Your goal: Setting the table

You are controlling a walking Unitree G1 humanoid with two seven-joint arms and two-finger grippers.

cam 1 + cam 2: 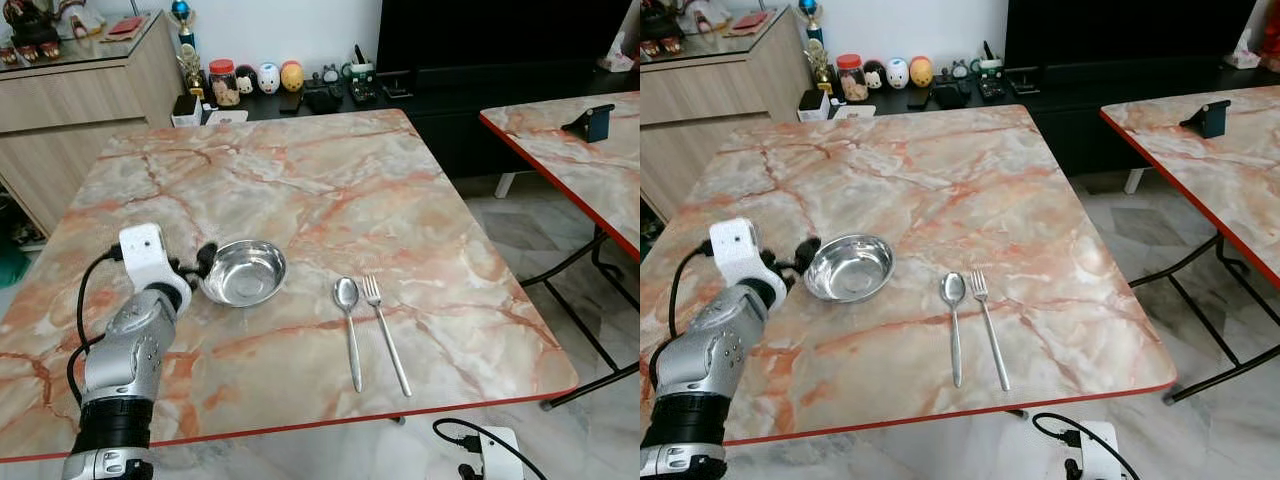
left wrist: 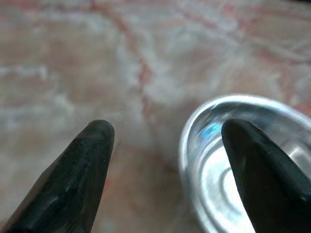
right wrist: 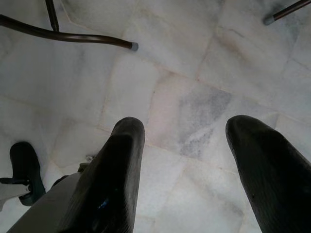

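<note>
A shiny steel bowl [image 1: 243,272] sits on the marble table [image 1: 300,190] near its front left. My left gripper [image 1: 203,262] is open at the bowl's left rim, both fingers outside above the table. Right of the bowl lie a spoon [image 1: 349,325] and a fork [image 1: 385,330], side by side with handles toward the front edge. My right gripper [image 3: 187,170] hangs open below the table, over the pale floor tiles.
A second marble table [image 1: 580,160] with a blue phone stand [image 1: 592,122] is at the right, a gap of floor between. Jars and figurines [image 1: 255,80] line a dark low cabinet behind. A wooden sideboard [image 1: 70,100] stands back left. Table legs [image 3: 73,36] cross the floor.
</note>
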